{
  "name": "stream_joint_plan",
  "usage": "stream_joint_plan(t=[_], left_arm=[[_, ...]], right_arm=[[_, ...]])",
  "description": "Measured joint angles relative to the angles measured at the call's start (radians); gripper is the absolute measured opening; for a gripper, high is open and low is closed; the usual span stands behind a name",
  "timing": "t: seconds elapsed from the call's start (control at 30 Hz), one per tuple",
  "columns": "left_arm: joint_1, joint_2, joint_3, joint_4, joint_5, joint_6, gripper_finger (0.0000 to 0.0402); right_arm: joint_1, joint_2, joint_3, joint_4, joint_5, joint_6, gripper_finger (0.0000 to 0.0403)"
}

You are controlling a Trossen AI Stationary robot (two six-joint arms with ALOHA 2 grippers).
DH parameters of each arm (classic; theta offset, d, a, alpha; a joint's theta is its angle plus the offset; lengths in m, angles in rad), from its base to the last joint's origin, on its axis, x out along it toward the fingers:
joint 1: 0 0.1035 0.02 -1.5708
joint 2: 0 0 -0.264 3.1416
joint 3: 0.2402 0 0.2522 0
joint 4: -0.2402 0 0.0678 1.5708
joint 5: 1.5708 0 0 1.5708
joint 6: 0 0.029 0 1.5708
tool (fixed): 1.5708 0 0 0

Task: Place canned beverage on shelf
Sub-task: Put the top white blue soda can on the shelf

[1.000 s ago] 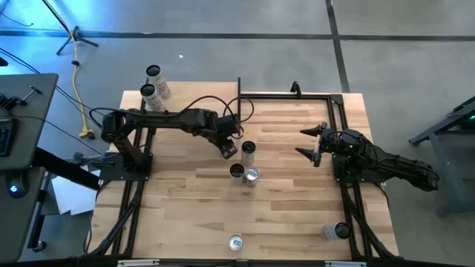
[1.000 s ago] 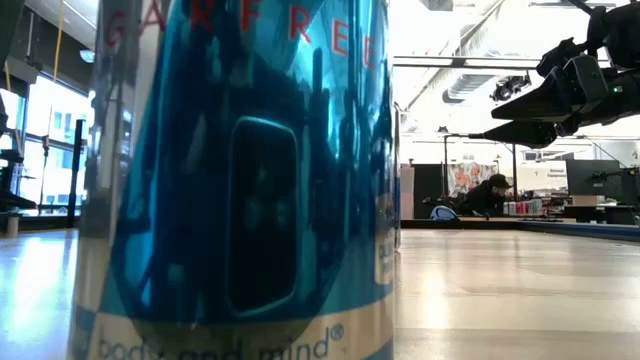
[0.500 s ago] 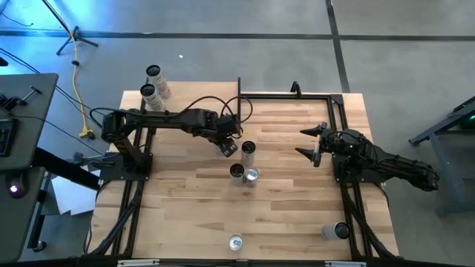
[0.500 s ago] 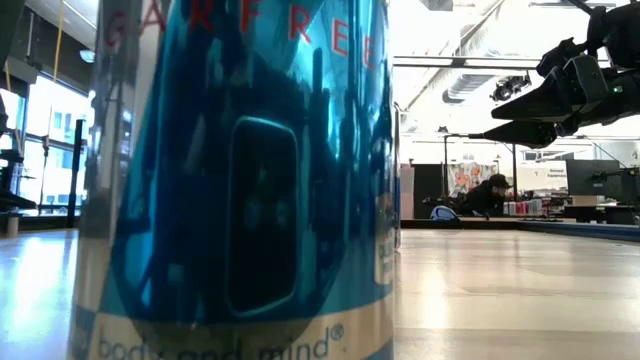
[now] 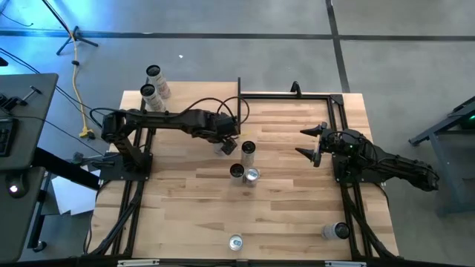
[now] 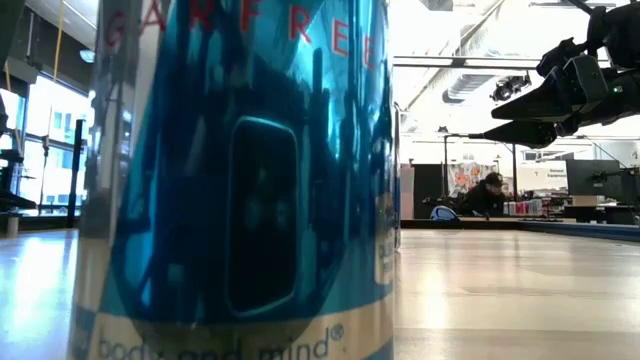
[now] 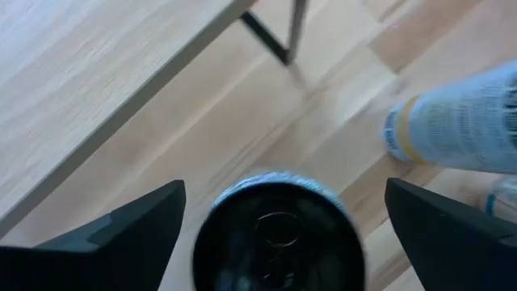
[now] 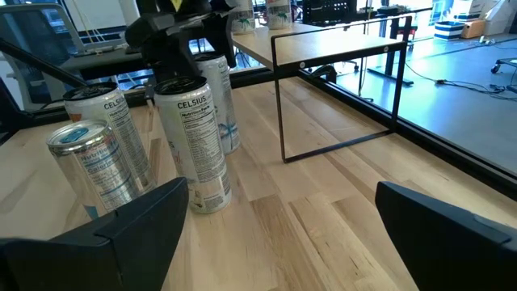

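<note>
Silver can (image 7: 279, 234) upright, long axis vertical, directly between left gripper (image 7: 283, 222) wide-open jaws, ungripped; shelf (image 7: 89, 89) just beyond; right gripper (image 5: 309, 143) open, farther off

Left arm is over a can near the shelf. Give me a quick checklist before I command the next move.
1. Left claw open: ok, its fingers stand wide on either side of the can top.
2. Can centred between the fingers: ok in the left wrist view.
3. Can on the shelf: not ok, it seems to stand on the tabletop beside the board.
4. Room between that can and the neighbouring can: cannot tell.
5. Right claw out of the way: ok, open and well apart from the cans.
</note>
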Motion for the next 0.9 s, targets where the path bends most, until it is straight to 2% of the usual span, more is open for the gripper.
stream_joint_plan(t=[0.27,0.7,0.9], left_arm=[[0.000,-0.002,0.000,-0.028,-0.010,-0.129,0.0399],[-0.036,-0.088,0.009,-0.162,-0.021,-0.638,0.0400],[-0.060,-0.129,0.010,-0.151,-0.003,-0.816,0.0400]], right_arm=[[0.000,0.000,0.000,0.000,0.000,0.000,0.0387],[0.000,0.000,0.000,0.000,0.000,0.000,0.0387],[0.000,-0.001,0.000,0.000,0.000,0.000,0.0387]])
